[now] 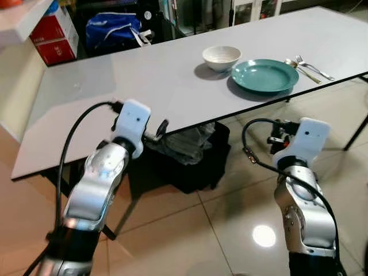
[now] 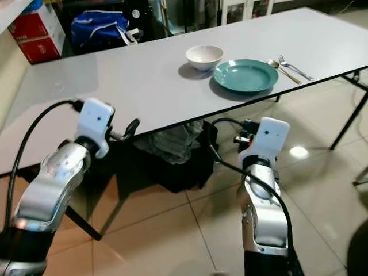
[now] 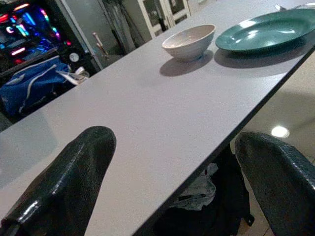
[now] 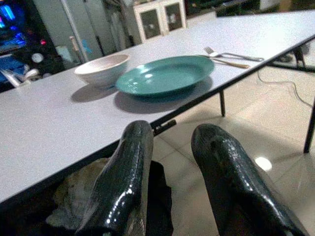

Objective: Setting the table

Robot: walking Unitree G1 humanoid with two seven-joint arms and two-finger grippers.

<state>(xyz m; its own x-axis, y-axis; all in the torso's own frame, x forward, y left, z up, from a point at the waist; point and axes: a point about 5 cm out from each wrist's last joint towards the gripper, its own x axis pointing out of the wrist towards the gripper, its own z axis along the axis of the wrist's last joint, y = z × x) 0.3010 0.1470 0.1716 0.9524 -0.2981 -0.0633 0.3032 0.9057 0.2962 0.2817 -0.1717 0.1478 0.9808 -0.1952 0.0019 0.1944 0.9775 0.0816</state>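
A Unitree G1 humanoid is standing at the near edge of a long grey table (image 1: pixel 144 80), both silver arms raised before it. The left gripper (image 3: pixel 172 182) is hovering at the table's edge with its fingers spread wide and holding nothing, while the right gripper (image 4: pixel 172 162) is hanging just short of the edge, over the tiled floor (image 1: pixel 230 218), its fingers narrowly parted and likewise empty. Further along the tabletop a white bowl (image 1: pixel 221 57) is sitting just beside a teal plate (image 1: pixel 265 75), with a fork (image 1: pixel 313 67) and a spoon (image 1: pixel 302 70) lying together on the plate's far side. A dark bag (image 1: pixel 190 152) is sitting beneath the table.
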